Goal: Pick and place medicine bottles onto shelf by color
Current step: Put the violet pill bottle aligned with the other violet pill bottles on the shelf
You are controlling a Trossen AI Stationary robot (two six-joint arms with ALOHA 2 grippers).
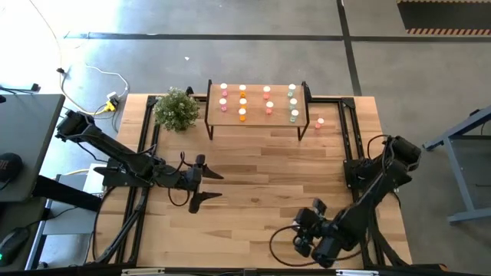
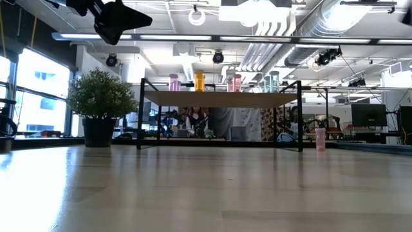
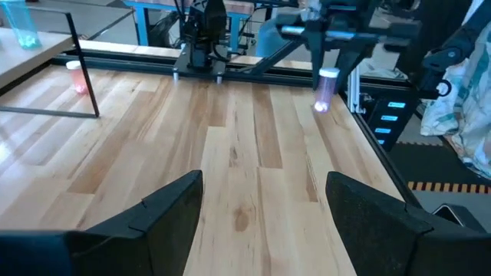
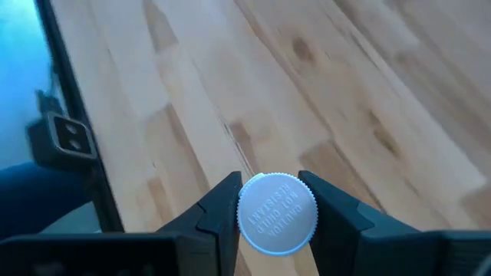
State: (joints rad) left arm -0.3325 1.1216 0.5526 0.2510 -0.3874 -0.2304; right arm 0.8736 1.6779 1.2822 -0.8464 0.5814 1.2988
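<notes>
The right hand (image 4: 267, 201) pinches a white-capped bottle (image 4: 277, 213) at the worktop's (image 1: 253, 176) near right edge, raised for carrying. The left hand (image 1: 209, 185) waits open mid-worktop. 1 pink bottle (image 1: 320, 122) stands beside the far shelf (image 1: 257, 119), whose bottles sit in colour columns.

Setting: robotics lab or industrial workshop, open-plan. Evidence, low view: exposed ceiling ducts (image 2: 322, 26) and pipes, strip lighting, large windows (image 2: 26, 90) at one side, monitors (image 2: 368, 116) and cluttered benches beyond the tabletop (image 2: 206, 193). High view: polished concrete floor (image 1: 230, 54) marked with dark tape lines and a hazard-striped strip (image 1: 445, 31); a yellow power plug and white cable (image 1: 107, 84) trail across it. The wood-plank tabletop sits in a black metal frame (image 1: 146, 138). Left wrist view: beyond the left hand (image 3: 265, 203), blue-framed equipment (image 3: 153, 11) and what may be an electronics rack with lit indicators (image 3: 391, 115), though the view is unclear.
</notes>
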